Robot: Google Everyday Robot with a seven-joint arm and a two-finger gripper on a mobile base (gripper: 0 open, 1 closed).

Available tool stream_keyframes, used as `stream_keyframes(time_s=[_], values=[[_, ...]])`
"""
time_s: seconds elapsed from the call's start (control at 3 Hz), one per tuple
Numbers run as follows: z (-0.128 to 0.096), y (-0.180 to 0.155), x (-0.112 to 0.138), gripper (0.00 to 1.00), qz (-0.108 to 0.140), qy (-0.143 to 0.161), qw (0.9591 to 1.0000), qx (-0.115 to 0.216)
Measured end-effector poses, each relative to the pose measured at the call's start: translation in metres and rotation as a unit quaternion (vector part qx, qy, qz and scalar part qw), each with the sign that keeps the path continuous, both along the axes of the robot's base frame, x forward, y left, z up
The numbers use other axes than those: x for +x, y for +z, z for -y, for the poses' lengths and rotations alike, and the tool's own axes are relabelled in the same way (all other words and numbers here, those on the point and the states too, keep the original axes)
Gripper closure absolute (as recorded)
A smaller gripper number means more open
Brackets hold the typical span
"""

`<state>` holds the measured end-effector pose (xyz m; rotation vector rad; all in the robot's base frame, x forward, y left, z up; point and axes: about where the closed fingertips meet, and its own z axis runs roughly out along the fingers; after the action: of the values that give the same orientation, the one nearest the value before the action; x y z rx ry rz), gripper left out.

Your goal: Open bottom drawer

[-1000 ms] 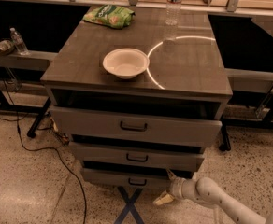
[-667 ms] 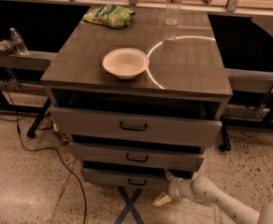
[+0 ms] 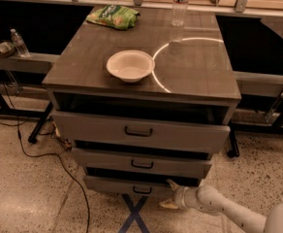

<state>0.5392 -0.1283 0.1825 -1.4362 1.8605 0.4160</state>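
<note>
The bottom drawer is the narrowest grey wood-grain front, lowest on the cabinet, and stands pulled out a little. Its small black bar handle sits at the centre of the front. My gripper is at the drawer's right end, just right of the handle, on a white arm that comes in from the lower right. Its fingers are spread one above the other, open, and hold nothing.
The mid-sized drawer and the widest drawer above both stick out. On the cabinet top are a white bowl, a green bag and a water bottle. A black cable and blue floor tape lie in front.
The gripper stays at the bottom drawer's right end, almost where it was. The arm's elbow has come further into view at the lower right.
</note>
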Motion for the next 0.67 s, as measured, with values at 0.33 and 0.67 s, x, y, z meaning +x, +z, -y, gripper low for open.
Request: stream_keyframes(time_s=[0.33,0.67], values=[[0.0031,-0.0015,-0.0065,0.63,-0.002,-0.001,1.0000,-0.004],[0.0031,0.0053,-0.0065,0.86,-0.002,-0.001,1.0000,-0.004]])
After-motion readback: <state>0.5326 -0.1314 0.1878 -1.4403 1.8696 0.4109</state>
